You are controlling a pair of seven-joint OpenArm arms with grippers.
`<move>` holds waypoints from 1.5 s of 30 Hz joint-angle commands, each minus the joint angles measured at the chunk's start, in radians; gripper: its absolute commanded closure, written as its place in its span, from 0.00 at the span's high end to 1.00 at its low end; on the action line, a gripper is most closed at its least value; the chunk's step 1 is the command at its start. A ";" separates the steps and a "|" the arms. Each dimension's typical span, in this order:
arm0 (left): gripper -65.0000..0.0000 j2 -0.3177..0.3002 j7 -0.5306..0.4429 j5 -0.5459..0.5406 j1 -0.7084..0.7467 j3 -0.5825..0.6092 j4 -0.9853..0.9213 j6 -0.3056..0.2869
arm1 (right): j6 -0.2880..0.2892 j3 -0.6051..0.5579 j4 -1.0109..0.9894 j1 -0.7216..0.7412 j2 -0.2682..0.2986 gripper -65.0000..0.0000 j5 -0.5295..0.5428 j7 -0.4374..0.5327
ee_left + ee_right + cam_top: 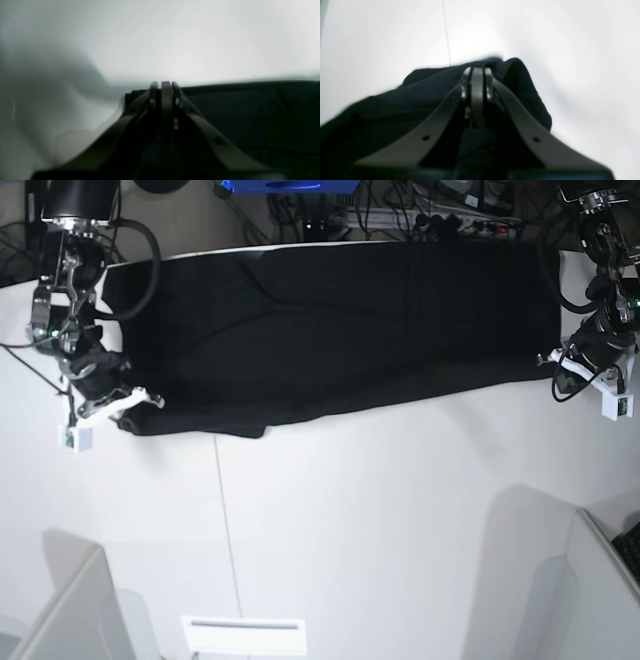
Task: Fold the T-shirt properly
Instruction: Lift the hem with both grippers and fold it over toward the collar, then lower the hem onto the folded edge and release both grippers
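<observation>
A black T-shirt (340, 330) is lying stretched in a long band across the far half of a white worktop (380, 510), running from about 9 o'clock to 3 o'clock in the base view, its upper edge along the worktop's far rim. No print or label is showing on the dark cloth.

The right pincer (122, 402), at roughly 9 o'clock in the base view, is sitting at the shirt's near corner on that side. Its wrist camera is showing the tips (477, 72) pressed together with a bunched fold of the T-shirt (395, 100) humped around them, so it is pinching the fabric.

The left pincer (560, 362), at about 3 o'clock, is meeting the opposite end of the garment. In its wrist view the tips (165, 86) are likewise pressed together right at the cloth's edge (250, 112), at the corner where black fabric gives way to white surface, apparently nipping the hem.

Cables (400, 210) are trailing beyond the worktop's far edge at 12 o'clock.
</observation>
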 commanded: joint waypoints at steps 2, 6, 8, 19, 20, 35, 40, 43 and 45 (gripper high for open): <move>0.00 -0.020 -0.017 -0.011 -0.004 -0.009 0.030 -0.005 | 0.002 0.032 0.053 -0.009 0.011 0.00 0.008 0.015; 0.00 -0.020 -0.017 -0.011 0.026 -0.009 0.050 -0.005 | 0.002 0.064 0.107 -0.051 0.010 0.00 0.008 -0.017; 0.00 -0.020 -0.017 -0.011 0.044 -0.018 0.058 -0.005 | 0.002 0.075 0.133 -0.072 0.010 0.00 0.008 -0.028; 0.00 -0.022 -0.016 -0.011 0.095 -0.070 0.075 -0.007 | 0.002 0.153 0.170 -0.196 -0.048 0.00 0.115 -0.037; 0.00 -0.022 -0.016 -0.011 0.096 -0.069 0.076 -0.007 | 0.002 0.153 0.170 -0.206 -0.044 0.00 0.135 -0.037; 0.00 -0.022 0.046 -0.011 0.119 -0.081 0.078 -0.007 | 0.001 0.155 0.185 -0.255 -0.041 0.00 0.252 -0.042; 0.00 -0.026 0.047 -0.011 0.119 -0.081 0.078 -0.007 | 0.001 0.228 0.184 -0.248 -0.044 0.00 0.247 -0.112; 0.00 -0.026 0.049 -0.011 0.119 -0.081 0.078 -0.007 | 0.001 0.265 0.184 -0.250 -0.042 0.00 0.249 -0.140; 0.00 -0.025 0.050 -0.011 0.124 -0.081 0.078 -0.007 | 0.001 0.276 0.184 -0.255 -0.042 0.00 0.249 -0.163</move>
